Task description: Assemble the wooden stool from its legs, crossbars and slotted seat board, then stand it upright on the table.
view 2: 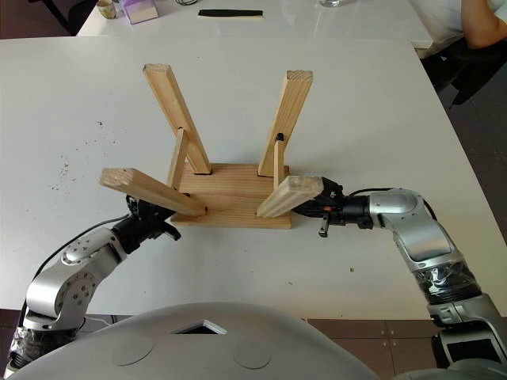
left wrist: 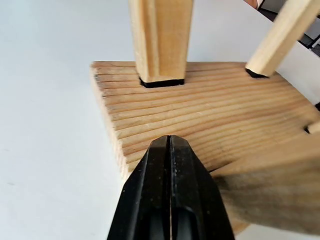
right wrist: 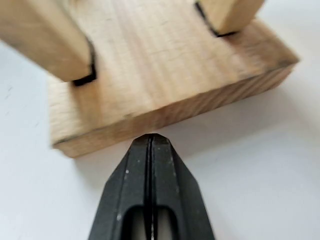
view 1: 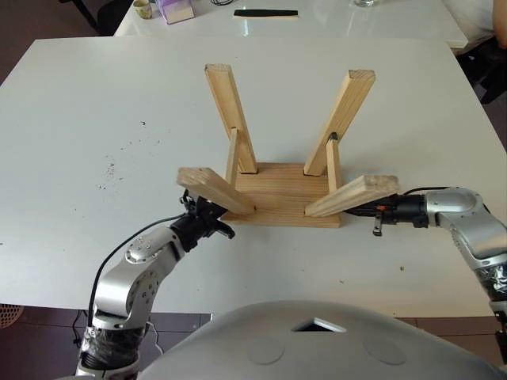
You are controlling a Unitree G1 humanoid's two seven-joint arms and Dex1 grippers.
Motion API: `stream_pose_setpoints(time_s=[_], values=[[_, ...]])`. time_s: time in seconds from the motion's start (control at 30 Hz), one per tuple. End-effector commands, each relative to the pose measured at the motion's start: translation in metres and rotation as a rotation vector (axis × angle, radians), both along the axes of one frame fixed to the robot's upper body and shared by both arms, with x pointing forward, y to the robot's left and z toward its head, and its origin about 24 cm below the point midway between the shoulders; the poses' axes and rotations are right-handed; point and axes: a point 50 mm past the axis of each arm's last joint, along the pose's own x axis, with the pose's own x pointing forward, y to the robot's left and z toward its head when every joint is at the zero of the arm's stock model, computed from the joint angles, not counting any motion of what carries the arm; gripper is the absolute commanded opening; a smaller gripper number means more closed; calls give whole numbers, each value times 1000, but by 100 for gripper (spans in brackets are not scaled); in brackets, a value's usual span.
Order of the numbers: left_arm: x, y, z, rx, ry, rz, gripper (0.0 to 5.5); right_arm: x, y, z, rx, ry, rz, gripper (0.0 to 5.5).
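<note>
The wooden stool lies upside down mid-table, its seat board point(view 1: 277, 202) flat on the white top. Four splayed legs stick up from its slots: back left point(view 1: 230, 115), back right point(view 1: 342, 119), front left point(view 1: 212, 188), front right point(view 1: 352, 195). Thin crossbars point(view 1: 233, 154) point(view 1: 333, 158) join the legs on each side. My left gripper point(view 1: 210, 215) is shut, with its tips at the board's near left corner point(left wrist: 200, 110), under the front left leg. At the board's right edge point(right wrist: 150, 75), below the front right leg, my right gripper point(view 2: 318, 207) is shut and holds nothing.
Dark specks point(view 1: 111, 168) dot the white table point(view 1: 95, 103) to the left. A second table behind holds a purple box point(view 1: 176, 9), a cup point(view 1: 142, 8) and a black strip point(view 1: 265, 13). A person's arm point(view 2: 483, 24) rests at the far right.
</note>
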Motion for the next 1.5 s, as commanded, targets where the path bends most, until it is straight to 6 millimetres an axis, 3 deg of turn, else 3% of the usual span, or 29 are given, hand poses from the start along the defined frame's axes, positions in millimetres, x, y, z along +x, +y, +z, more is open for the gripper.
stream_pose_setpoints(time_s=[0.03, 0.13, 0.23, 0.4, 0.43, 0.6, 0.7, 0.9, 1.07, 1.27, 1.5], values=[[12, 19, -8, 64, 18, 56, 3, 17, 10, 6, 10, -79, -59, 0], [15, 20, 13, -2, -77, 78, 3, 21, 7, 10, 14, -105, -97, 0], [4, 18, 33, -77, -126, 105, 3, 18, 1, 16, 12, -115, -119, 0], [-15, 4, 33, -43, -67, 62, 3, -2, -5, 26, -3, -86, -87, 0], [-16, 11, 37, -13, -78, 78, 3, -8, -7, 30, -5, -71, -68, 0], [-8, 83, 53, 209, -113, 245, 3, -33, -2, 41, -7, 11, 61, 0], [-5, 95, 48, 257, -77, 200, 3, -34, 3, 31, -44, 5, 20, 0], [-30, 71, 0, 258, 95, -64, 3, -39, 16, 14, -38, 18, -25, 0], [-20, 69, -19, 272, 105, -130, 3, -39, 25, 6, -25, 21, -38, 0], [-10, 58, -12, 213, 35, -196, 3, -41, 26, 4, -30, 26, -32, 0], [-20, 35, -2, 144, -8, -261, 3, -39, 25, 3, -39, 16, -43, 0]])
